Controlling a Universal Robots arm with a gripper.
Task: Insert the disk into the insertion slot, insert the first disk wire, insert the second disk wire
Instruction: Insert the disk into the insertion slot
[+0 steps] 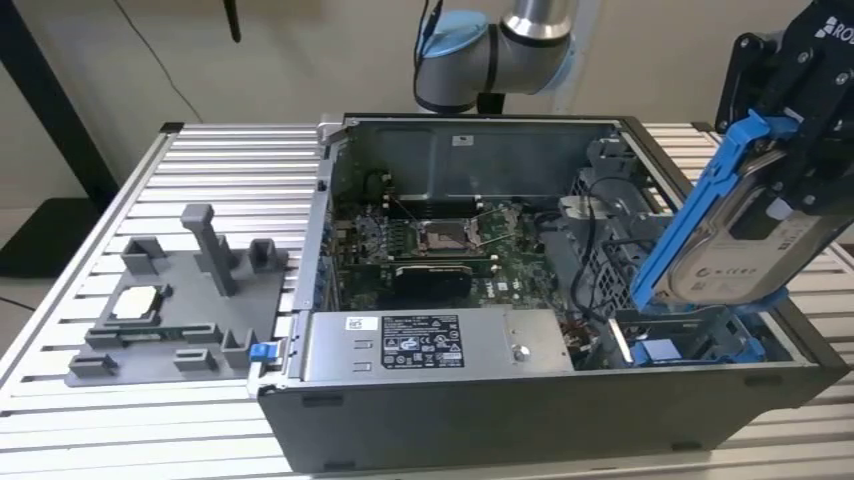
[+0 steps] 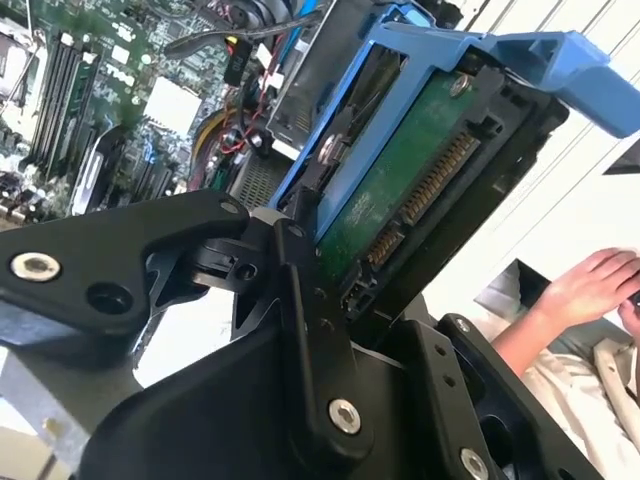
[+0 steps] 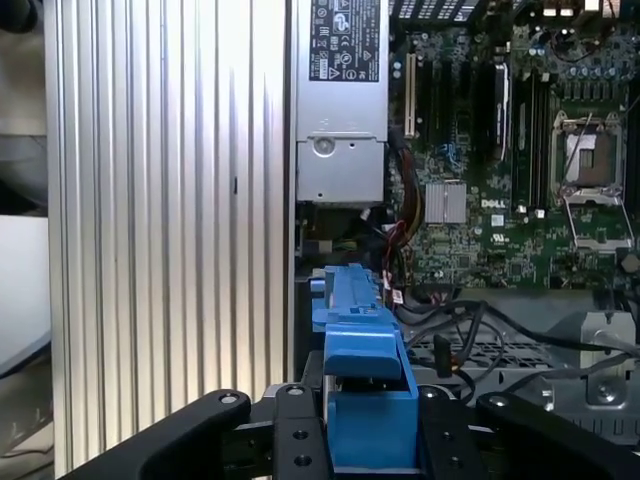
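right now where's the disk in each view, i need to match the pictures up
exterior view: the disk hangs tilted at the exterior view's right, over the computer case.
second wrist view: its green board side faces the camera, framed in blue.
first wrist view: its blue carrier, edge-on, clamped in the gripper.
shared landmark: the motherboard.

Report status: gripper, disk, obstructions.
Gripper shut on disk. Disk tilted over bay, not seated. Cables beside bay.
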